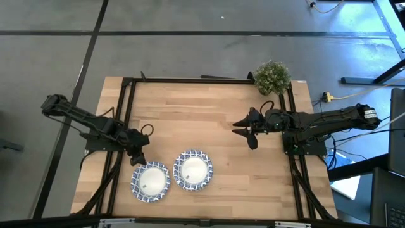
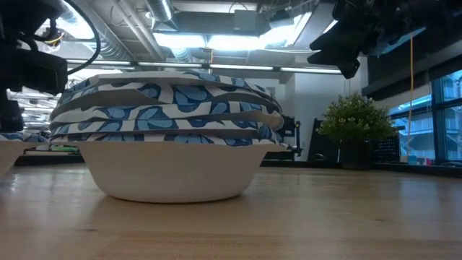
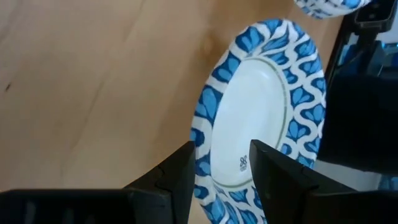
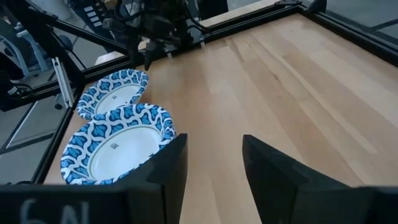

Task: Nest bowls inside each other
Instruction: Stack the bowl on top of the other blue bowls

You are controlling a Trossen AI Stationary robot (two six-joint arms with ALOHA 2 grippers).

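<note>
Several blue-and-white rimmed bowls sit nested in a stack [image 1: 193, 169] [image 2: 173, 137] [image 4: 118, 149] near the table's near edge. To the stack's left, another bowl [image 1: 150, 181] [image 3: 261, 112] [image 4: 112, 93] rests on its base. My left gripper [image 1: 139, 159] [image 3: 221, 180] [image 4: 149, 59] is open just above that bowl's far rim, one finger over the inside and one outside, touching nothing that I can see. My right gripper [image 1: 243, 133] [image 4: 214, 168] [image 2: 343, 54] hangs open, high over the table's right half, away from both.
A small green potted plant [image 1: 272, 76] [image 2: 354, 123] stands at the table's far right corner. A black frame [image 1: 190, 80] runs along the table's far and side edges. Bare wood lies between the stack and the right gripper.
</note>
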